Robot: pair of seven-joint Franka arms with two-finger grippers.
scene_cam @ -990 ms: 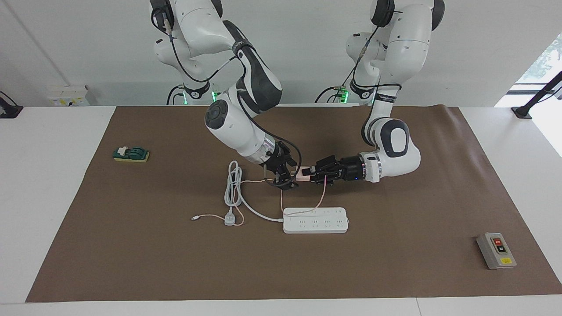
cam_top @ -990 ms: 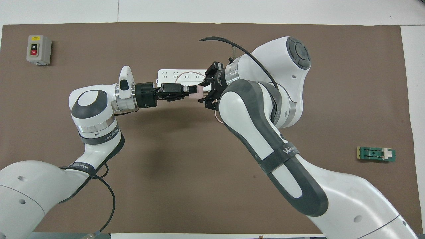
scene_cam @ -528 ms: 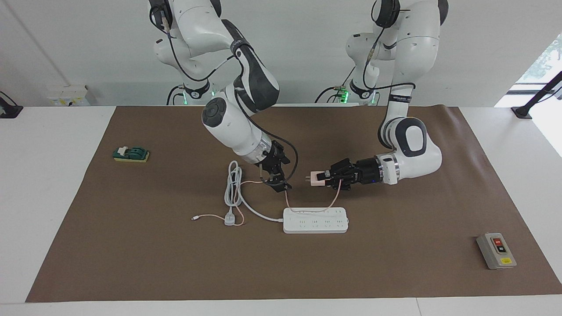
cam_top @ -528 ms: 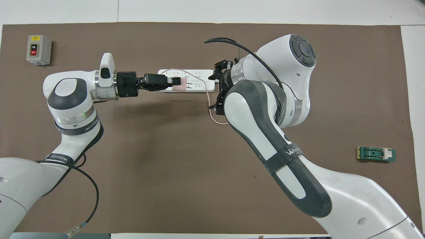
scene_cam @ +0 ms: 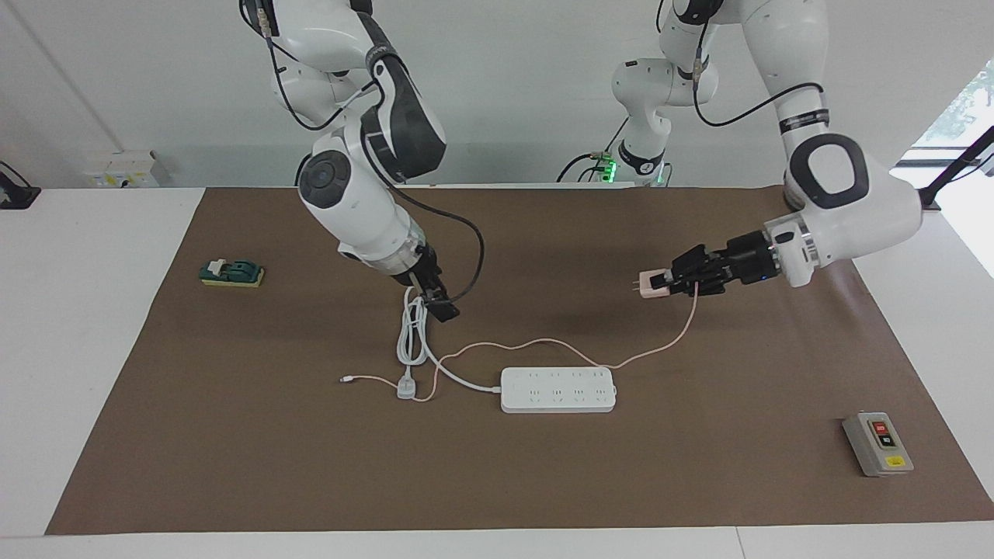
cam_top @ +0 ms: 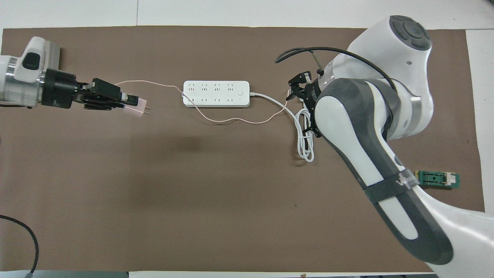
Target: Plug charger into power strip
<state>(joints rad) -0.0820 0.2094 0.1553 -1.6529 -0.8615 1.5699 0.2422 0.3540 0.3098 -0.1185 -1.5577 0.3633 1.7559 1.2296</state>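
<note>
the left gripper [scene_cam: 666, 281] pinches the pink charger [scene_cam: 651, 283] in the air at about 2 o'clock from the power strip [scene_cam: 557, 390], prongs bare, cable [scene_cam: 543, 343] trailing across the strip. the right gripper [scene_cam: 441, 306], fingers unreadable, hangs over the coiled cord [scene_cam: 411, 332] at 10 o'clock.

A: Where is the facing camera mounted?
B: High, across the table [scene_cam: 93, 373], looking at both robot bases from a distance.
A: And the overhead camera?
B: Above the robots' end, aimed forward and steeply down, closer in.
A: What is shared coverage?
B: The brown mat [scene_cam: 699, 466] [cam_top: 154, 193], power strip [scene_cam: 557, 389] [cam_top: 216, 93] and grey switch box [scene_cam: 877, 443], rotated half a turn.
</note>
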